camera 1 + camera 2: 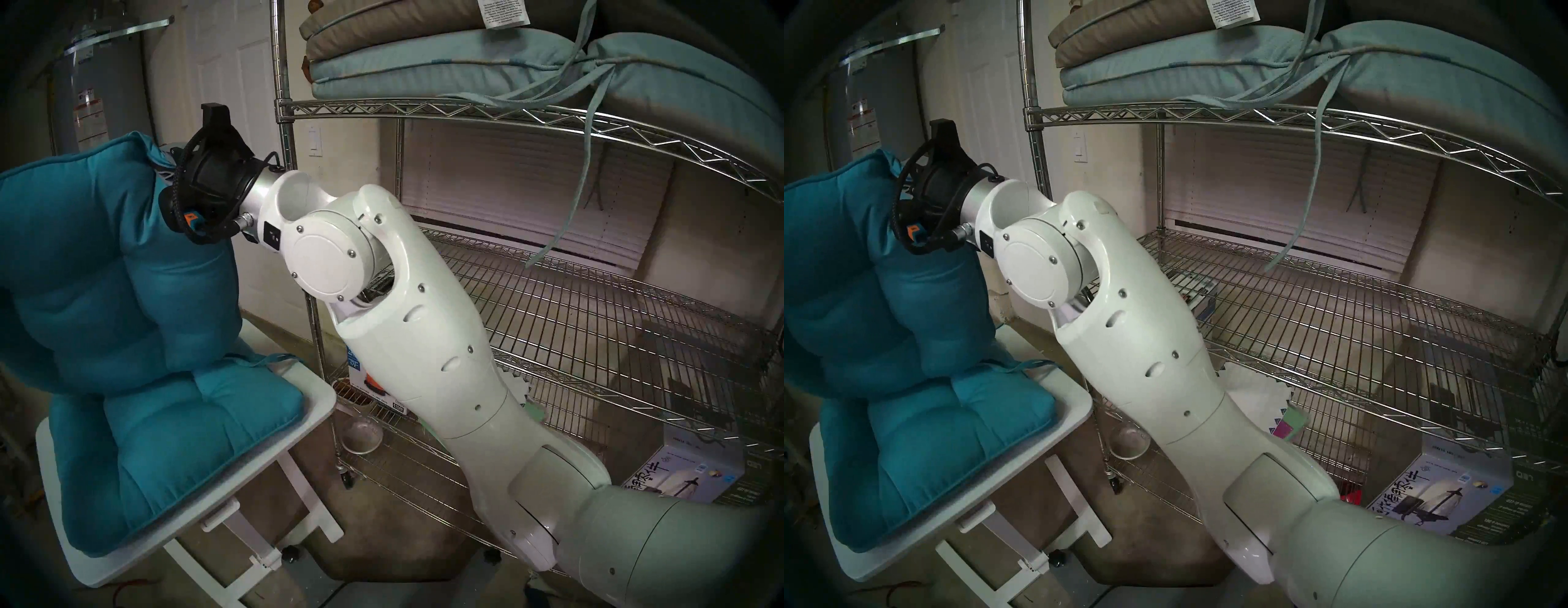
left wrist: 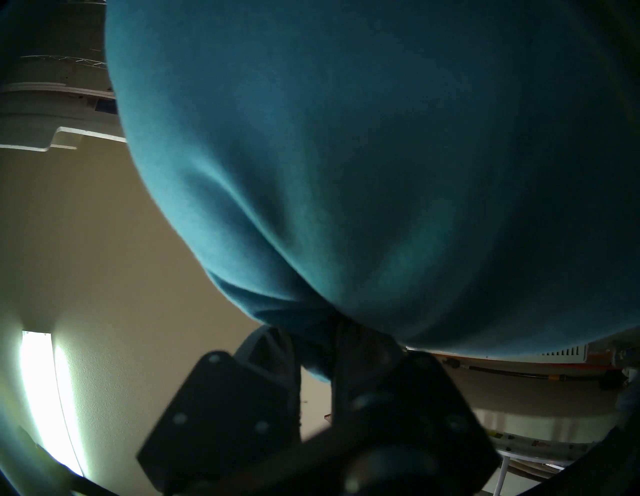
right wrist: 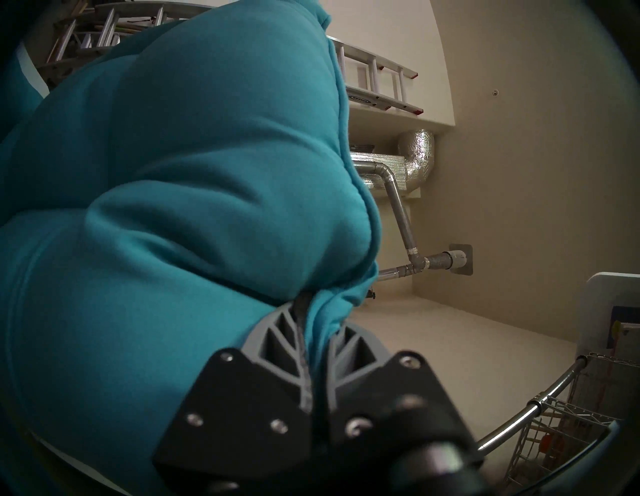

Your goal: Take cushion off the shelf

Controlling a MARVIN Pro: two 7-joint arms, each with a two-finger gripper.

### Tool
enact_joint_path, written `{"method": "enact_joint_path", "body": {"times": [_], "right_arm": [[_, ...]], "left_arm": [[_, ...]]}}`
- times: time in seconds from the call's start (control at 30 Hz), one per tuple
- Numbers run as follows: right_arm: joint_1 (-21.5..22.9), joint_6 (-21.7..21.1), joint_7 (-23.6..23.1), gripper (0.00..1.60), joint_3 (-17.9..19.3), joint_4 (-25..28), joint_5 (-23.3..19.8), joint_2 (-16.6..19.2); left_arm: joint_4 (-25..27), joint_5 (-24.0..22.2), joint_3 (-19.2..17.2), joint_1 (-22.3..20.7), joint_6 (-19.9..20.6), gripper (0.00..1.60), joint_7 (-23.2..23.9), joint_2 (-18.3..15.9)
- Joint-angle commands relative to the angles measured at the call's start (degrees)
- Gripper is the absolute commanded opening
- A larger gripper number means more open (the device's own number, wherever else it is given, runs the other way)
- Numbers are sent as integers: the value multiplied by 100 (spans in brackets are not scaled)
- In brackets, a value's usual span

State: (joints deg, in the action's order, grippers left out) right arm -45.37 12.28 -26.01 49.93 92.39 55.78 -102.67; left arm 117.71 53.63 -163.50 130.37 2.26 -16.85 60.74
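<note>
Cushion (image 1: 127,322) folded, upper half upright

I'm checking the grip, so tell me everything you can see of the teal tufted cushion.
The teal tufted cushion is plump, soft fabric with stitched dimples, a piped edge and a tie string. It is off the chrome wire shelf. Its lower half lies on the small white table, its upper half is lifted upright, and its edge is pinched by the left gripper and right gripper.
</note>
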Motion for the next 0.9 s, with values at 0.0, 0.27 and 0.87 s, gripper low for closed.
{"method": "enact_joint_path", "body": {"times": [0.0, 0.27, 0.87], "right_arm": [[405, 75, 226, 0, -45, -206, 20, -450], [611, 170, 399, 0, -78, -645, 44, -632], [1189, 378, 633, 0, 77, -1397, 132, -956]], "left_arm": [[-263, 211, -150, -253, 10, 0, -28, -639], [-683, 430, -150, -423, -62, 0, 8, -938], [-1266, 725, -150, -775, -140, 0, -8, -1573]]}}
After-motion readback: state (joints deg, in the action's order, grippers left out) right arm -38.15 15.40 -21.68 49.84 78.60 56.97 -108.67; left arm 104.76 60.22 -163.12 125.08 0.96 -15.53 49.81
